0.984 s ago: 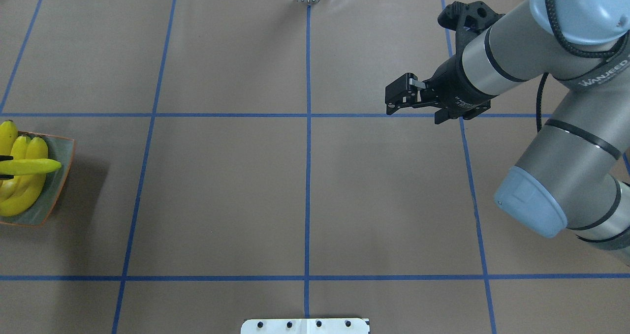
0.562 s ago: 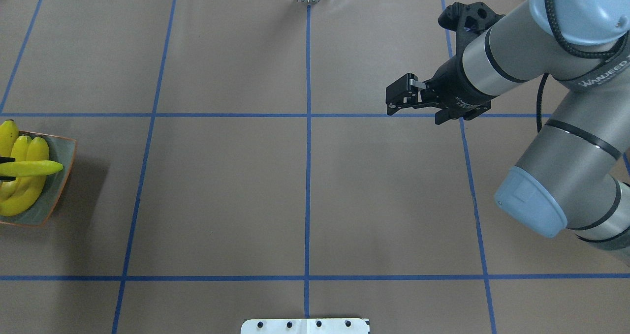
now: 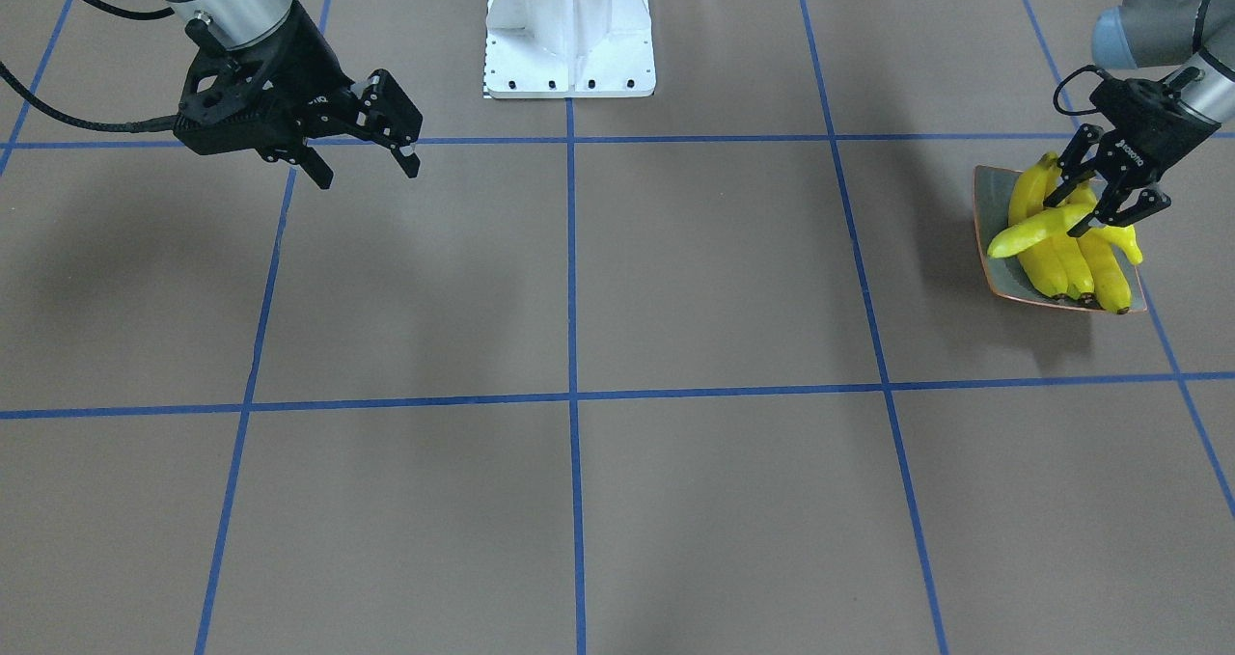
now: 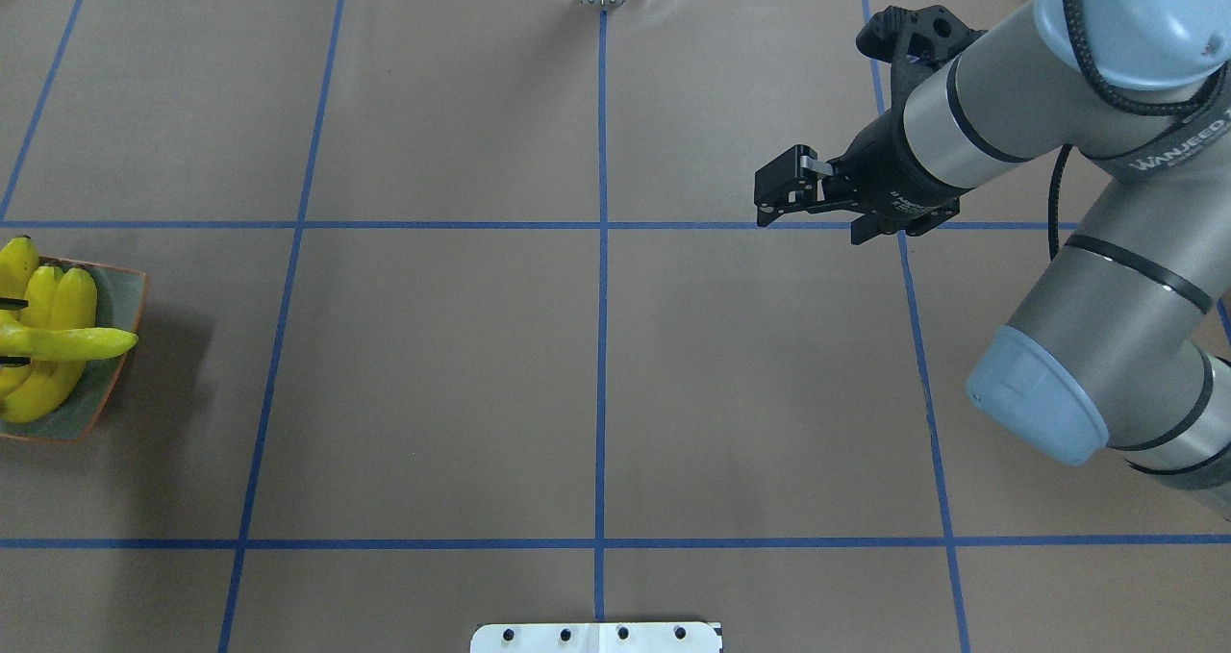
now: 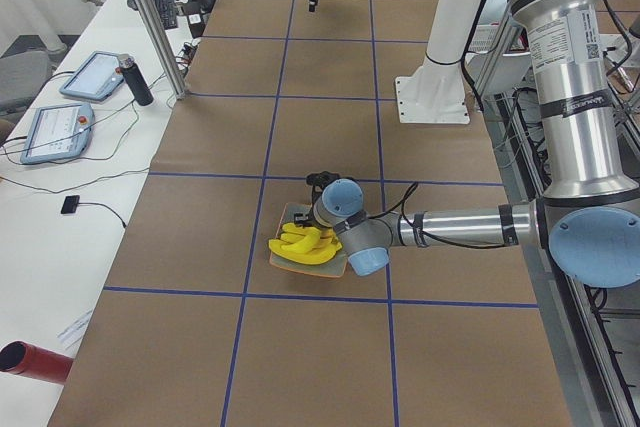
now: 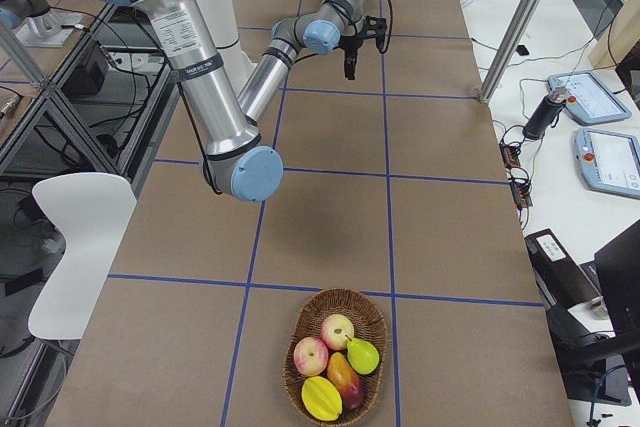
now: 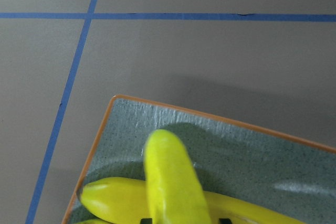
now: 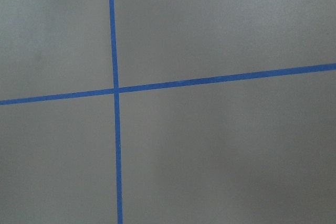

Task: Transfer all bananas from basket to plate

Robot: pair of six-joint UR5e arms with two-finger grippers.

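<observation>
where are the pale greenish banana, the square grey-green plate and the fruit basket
pale greenish-yellow banana (image 3: pixel 1025 231): front-facing view, free end
square grey-green glazed plate (image 4: pixel 124 292): overhead view, bare corner
woven wicker basket (image 6: pixel 293 332): right view, rim

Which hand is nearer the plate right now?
Left. The left hand is directly over the plate, opening around the pale banana lying across the others. The right hand hangs open over bare table at the far end.
</observation>
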